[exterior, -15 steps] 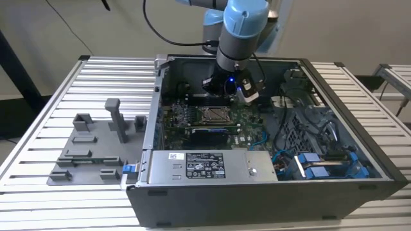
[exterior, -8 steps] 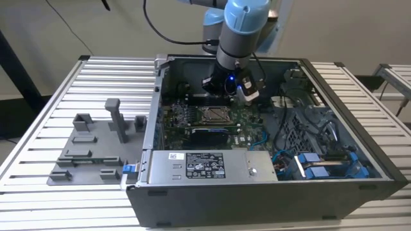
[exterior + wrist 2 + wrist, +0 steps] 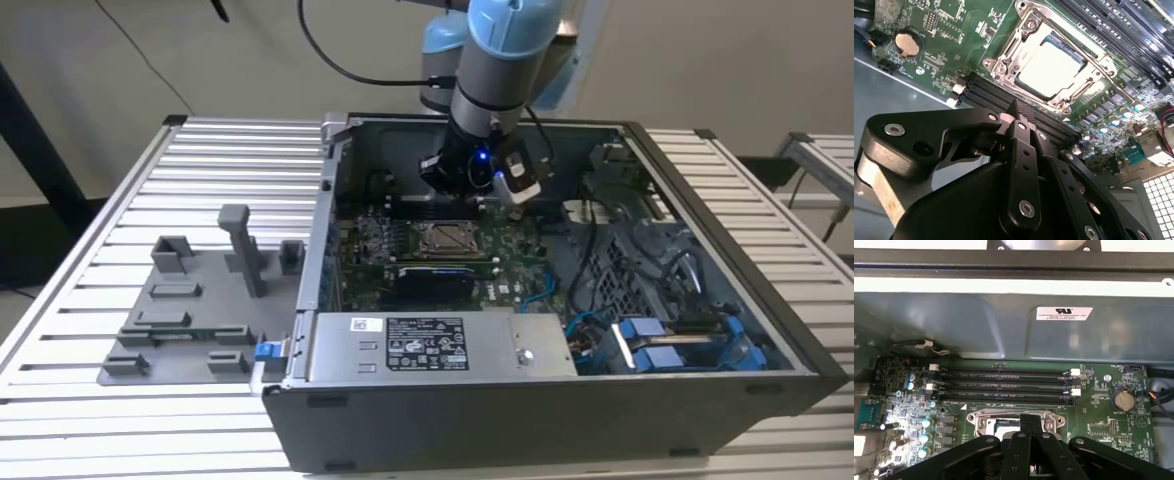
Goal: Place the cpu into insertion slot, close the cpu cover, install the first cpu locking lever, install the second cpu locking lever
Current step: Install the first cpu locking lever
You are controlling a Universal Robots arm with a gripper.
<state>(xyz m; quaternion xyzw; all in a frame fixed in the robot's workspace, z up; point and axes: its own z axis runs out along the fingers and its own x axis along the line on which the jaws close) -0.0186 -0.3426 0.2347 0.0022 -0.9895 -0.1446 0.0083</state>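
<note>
The cpu (image 3: 1051,67) lies flat in the insertion slot (image 3: 1004,62) — a pale, silver-tan square face, level with the green board around it. The cpu cover (image 3: 1094,87), a thin silver frame with a square window, lies down over the chip, its rim bordering the chip's edges on all sides in the second wrist view. In the exterior view the slot (image 3: 442,240) sits near the middle of the green board inside the open case. The first wrist view shows the silver frame's (image 3: 1004,416) far edge — just beside the long black memory slots.
</note>
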